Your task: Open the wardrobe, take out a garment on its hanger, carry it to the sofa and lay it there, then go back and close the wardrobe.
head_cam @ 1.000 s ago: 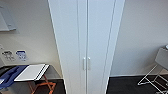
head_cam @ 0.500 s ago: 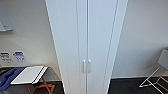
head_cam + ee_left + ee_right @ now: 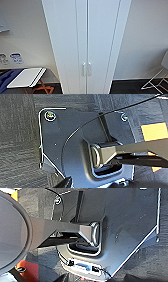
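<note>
The wardrobe (image 3: 87,37) stands straight ahead in the head view, tall, narrow and white. Both of its full-height doors are closed, meeting at a thin centre seam. A pair of small vertical white handles (image 3: 86,69) sits low on the doors, one on each side of the seam. The garment, the hanger and the sofa are hidden. Both wrist views look down past the robot's own dark plate and bar at dark grey carpet.
A small white-topped folding table (image 3: 26,77) on orange legs stands low at the left, with blue cloth (image 3: 6,78) beside it. A white wire rack or chair frame (image 3: 157,81) is at the lower right. Pale walls flank the wardrobe; dark carpet (image 3: 130,87) lies below.
The whole head picture has shifted slightly: the wardrobe looks a little nearer and larger, so the camera has moved closer. Its doors stay closed.
</note>
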Tool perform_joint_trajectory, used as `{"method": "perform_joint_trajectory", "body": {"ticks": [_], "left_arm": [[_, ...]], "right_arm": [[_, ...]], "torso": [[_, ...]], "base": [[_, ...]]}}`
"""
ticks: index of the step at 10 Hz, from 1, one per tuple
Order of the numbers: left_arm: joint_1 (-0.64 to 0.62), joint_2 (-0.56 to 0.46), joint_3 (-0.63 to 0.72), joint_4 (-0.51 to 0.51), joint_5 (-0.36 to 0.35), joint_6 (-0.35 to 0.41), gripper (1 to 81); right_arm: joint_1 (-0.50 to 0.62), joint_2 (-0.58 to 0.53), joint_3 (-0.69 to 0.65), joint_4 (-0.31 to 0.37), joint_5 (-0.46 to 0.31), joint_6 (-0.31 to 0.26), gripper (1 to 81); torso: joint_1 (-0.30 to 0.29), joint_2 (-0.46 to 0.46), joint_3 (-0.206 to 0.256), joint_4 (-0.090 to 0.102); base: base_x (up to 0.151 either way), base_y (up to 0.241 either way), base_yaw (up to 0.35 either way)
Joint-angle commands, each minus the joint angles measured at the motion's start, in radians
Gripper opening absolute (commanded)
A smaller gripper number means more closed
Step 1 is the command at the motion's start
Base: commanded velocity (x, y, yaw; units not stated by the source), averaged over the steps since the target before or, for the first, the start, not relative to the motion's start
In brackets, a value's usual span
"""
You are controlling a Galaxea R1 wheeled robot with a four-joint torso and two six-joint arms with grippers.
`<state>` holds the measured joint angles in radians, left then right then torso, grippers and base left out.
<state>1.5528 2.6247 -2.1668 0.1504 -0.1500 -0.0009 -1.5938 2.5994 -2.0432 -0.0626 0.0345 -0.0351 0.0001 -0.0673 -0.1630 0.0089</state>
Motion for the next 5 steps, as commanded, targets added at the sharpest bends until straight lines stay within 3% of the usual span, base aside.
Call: {"method": "perform_joint_trajectory", "body": {"ticks": [1, 5], "left_arm": [[-0.033, -0.023, 0.013, 0.011, 0.050, 0.005, 81.1], [-0.033, -0.021, 0.013, 0.011, 0.052, 0.005, 81.1]], "right_arm": [[0.030, -0.023, 0.020, 0.012, -0.054, -0.002, 81.1], [0.030, -0.023, 0.019, 0.012, -0.056, -0.002, 81.1]], "torso": [[0.000, 0.000, 0.000, 0.000], [0.000, 0.000, 0.000, 0.000]], "base": [[0.122, 0.000, 0.000], [0.118, 0.000, 0.000]]}}
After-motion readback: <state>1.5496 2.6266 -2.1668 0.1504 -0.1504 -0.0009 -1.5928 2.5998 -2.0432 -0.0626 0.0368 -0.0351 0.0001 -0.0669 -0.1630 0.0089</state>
